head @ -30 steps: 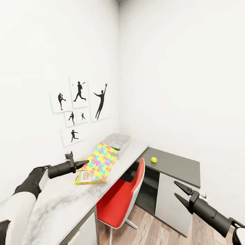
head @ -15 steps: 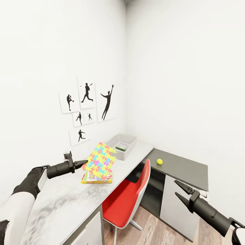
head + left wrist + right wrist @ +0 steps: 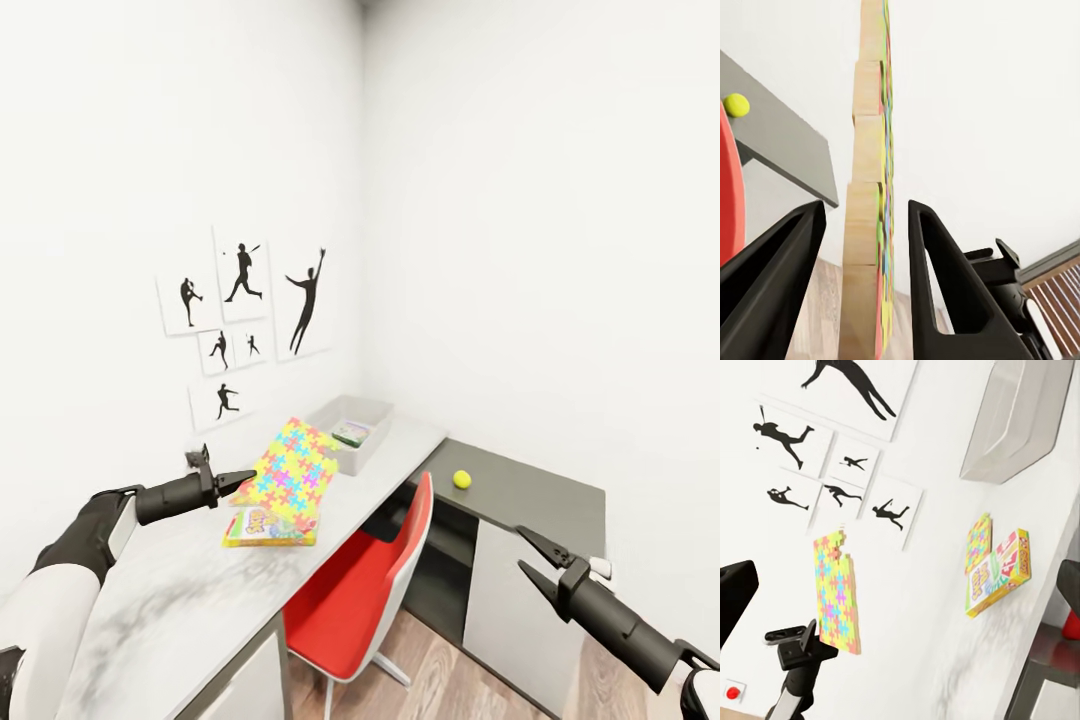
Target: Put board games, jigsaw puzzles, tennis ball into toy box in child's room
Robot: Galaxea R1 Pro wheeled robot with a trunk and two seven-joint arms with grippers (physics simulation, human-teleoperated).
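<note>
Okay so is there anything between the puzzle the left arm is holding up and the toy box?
Nothing visible. The left gripper holds the jigsaw puzzle tilted above the table, and the toy box sits just beyond it, open-topped. The Skip-Bo box lies below, out of the path.

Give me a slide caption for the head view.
Left gripper lifts a jigsaw puzzle above the Skip-Bo box, toy box beyond.

Two jigsaw puzzles (image 3: pixel 292 467) (image 3: pixel 979 542), one tennis ball (image 3: pixel 461 479), one toy box (image 3: pixel 368 443)
</note>
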